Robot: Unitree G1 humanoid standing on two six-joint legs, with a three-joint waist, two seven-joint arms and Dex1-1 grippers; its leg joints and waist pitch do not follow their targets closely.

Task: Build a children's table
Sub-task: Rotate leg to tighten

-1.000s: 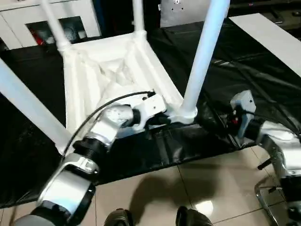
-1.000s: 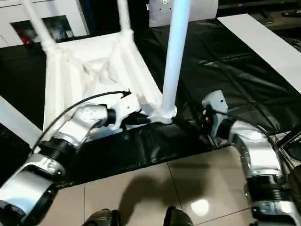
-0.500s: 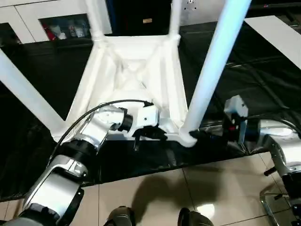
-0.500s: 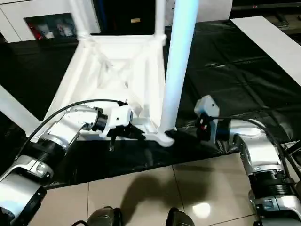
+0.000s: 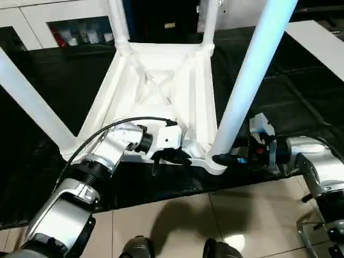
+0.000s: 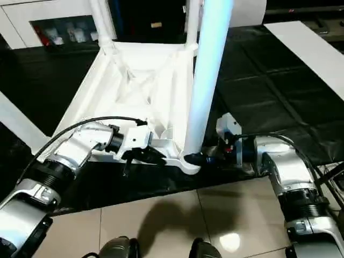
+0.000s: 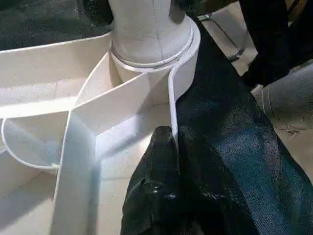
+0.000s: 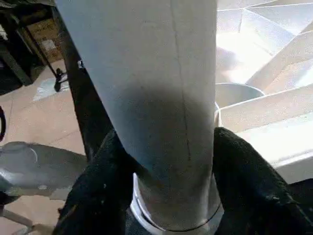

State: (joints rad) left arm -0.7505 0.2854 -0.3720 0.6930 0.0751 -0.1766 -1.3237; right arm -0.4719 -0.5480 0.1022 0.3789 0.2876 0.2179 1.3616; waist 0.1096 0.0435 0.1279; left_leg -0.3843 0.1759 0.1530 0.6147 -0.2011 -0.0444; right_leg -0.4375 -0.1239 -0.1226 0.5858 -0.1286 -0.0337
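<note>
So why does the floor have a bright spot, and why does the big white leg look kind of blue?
In the left eye view a ceiling light glares off the shiny floor tile, beside a soft dark shadow. In the right eye view the nearest table leg stands so close to the camera that it looks huge and bluish. In the right wrist view that leg goes shaded grey between the gripper fingers.

Left gripper [image 7: 170, 134]: black fingers pressed together, tips at the upright rim of the children's table [image 7: 73, 127].
Table underside: white ribs running to a round corner socket holding a leg [image 7: 149, 19].
Black cover [image 7: 230, 127]: beside the rim.
Background: possibly floor.
</note>
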